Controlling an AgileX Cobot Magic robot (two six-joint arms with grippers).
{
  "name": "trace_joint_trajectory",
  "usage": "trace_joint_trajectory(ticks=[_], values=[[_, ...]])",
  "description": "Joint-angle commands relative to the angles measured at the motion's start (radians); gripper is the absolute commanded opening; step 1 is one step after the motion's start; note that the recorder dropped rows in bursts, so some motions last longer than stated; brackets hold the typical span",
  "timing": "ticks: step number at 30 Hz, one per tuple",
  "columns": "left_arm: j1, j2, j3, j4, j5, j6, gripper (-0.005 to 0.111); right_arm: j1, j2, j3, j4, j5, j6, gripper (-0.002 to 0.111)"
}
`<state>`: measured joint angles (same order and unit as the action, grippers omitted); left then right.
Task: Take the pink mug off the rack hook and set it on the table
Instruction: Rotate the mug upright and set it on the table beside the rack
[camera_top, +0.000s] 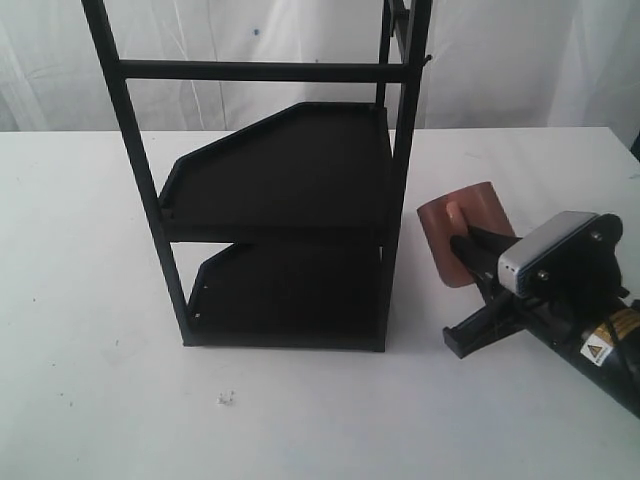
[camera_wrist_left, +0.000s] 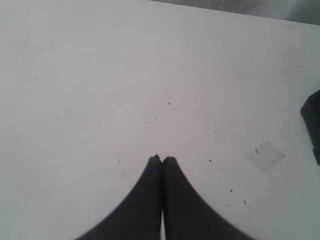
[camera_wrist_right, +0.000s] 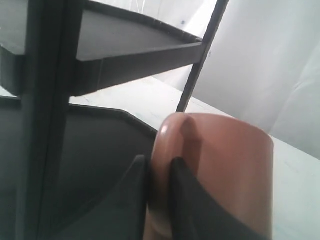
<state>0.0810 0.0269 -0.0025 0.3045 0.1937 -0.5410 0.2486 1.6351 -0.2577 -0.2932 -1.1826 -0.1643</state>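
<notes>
While the right gripper (camera_top: 463, 243) is pinching the pink mug (camera_top: 482, 212) by its handle, its long axis is leaning slightly off upright.

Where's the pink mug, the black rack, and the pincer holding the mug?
pink mug (camera_top: 485, 212): exterior view, on its side wall.
black rack (camera_top: 290, 170): exterior view, on its upper shelf.
right pincer (camera_wrist_right: 159, 167): right wrist view, between its fingertips, at the mug's handle.
</notes>
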Motion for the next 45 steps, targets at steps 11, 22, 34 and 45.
trace_joint_trajectory(ticks=[11,22,34,45], values=[[-0.007,-0.004,0.003,0.002,0.000,0.000,0.000,0.002,0.188,-0.164,-0.018,-0.038,-0.015,0.000],[-0.007,-0.004,0.003,0.002,0.000,0.000,0.000,0.002,0.299,-0.210,-0.040,-0.038,-0.015,0.000],[-0.007,-0.004,0.003,0.002,0.000,0.000,0.000,0.002,0.335,-0.206,-0.040,-0.038,0.051,0.000],[-0.007,-0.004,0.003,0.002,0.000,0.000,0.000,0.002,0.335,-0.206,-0.064,-0.038,0.151,0.017]])
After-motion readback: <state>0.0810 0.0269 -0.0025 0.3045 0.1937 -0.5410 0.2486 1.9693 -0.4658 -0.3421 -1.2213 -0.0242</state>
